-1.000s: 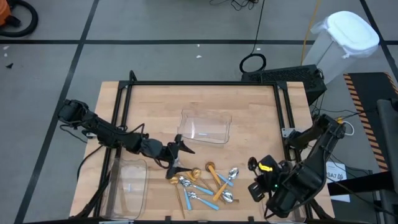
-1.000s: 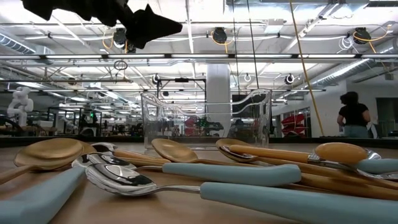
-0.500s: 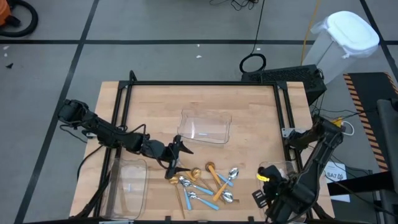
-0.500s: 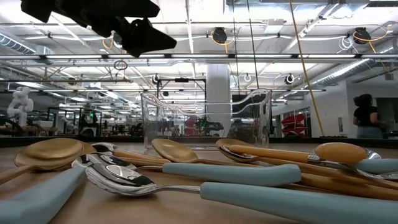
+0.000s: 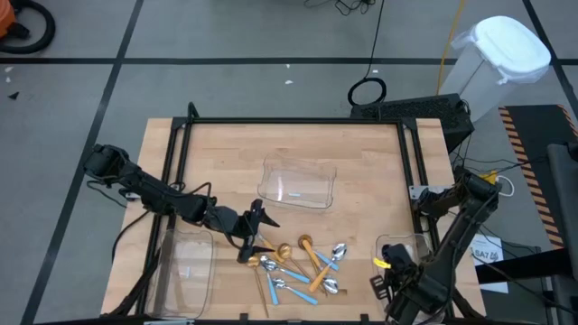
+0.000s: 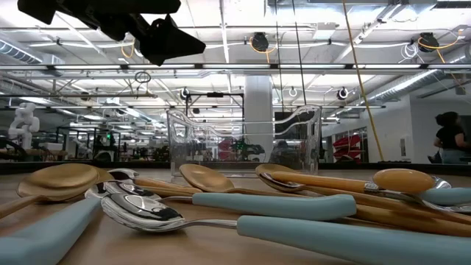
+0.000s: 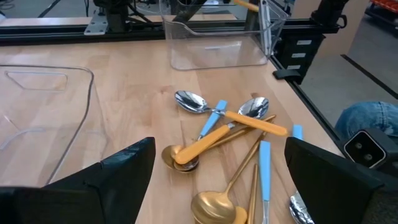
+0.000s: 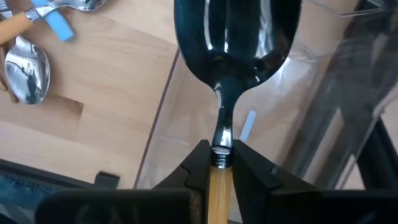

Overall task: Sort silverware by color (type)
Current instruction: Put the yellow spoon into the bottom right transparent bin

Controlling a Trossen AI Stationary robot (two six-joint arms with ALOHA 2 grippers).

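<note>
The silverware (image 5: 298, 266) lies in a loose pile near the table's front edge: spoons with light-blue handles, orange handles (image 7: 249, 122) and all-gold ones (image 7: 214, 205). My left gripper (image 5: 253, 230) hovers open just left of the pile; the low view shows it at top left (image 6: 158, 37) and its wrist view looks over the pile (image 7: 219, 149). My right gripper (image 5: 390, 269) is shut on an orange-handled spoon (image 8: 236, 37) above the clear tray (image 5: 406, 246) at the right. My right gripper pinches the spoon's orange handle (image 8: 217, 186) between its two fingers (image 8: 196, 168), right where the handle meets the metal neck. The fingers point down and lie along the spoon. The spoon hangs bowl down past the fingertips, clear above the right tray.
A clear tray (image 5: 298, 183) stands at the table's middle, behind the pile, and another (image 5: 185, 262) lies at the left front. A black frame (image 5: 293, 122) runs round the table's edges. A person (image 6: 449, 136) stands far off in the room.
My right gripper has come down and toward the table's near edge with the orange-handled spoon, turning as it went, and now hangs lower over the right tray. The pile of silverware has not moved.
</note>
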